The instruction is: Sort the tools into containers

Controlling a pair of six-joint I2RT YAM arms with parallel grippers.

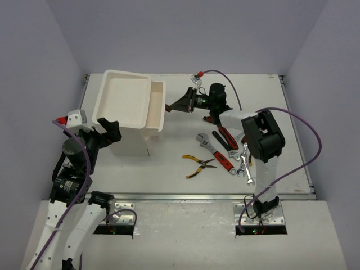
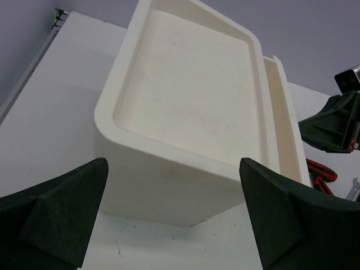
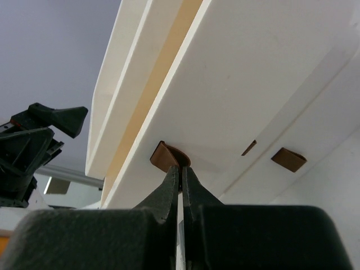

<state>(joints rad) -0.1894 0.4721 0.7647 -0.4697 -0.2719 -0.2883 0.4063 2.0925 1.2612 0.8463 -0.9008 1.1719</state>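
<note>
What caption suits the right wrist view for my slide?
Right gripper shut at the dark-red knob of a slightly open drawer on the white box.

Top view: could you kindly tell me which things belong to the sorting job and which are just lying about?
Job: box; its knob, pinched by the right gripper; red wrench; yellow pliers; cutters; spanners; left gripper, open by the box.
Just there: purple cables; table.
</note>
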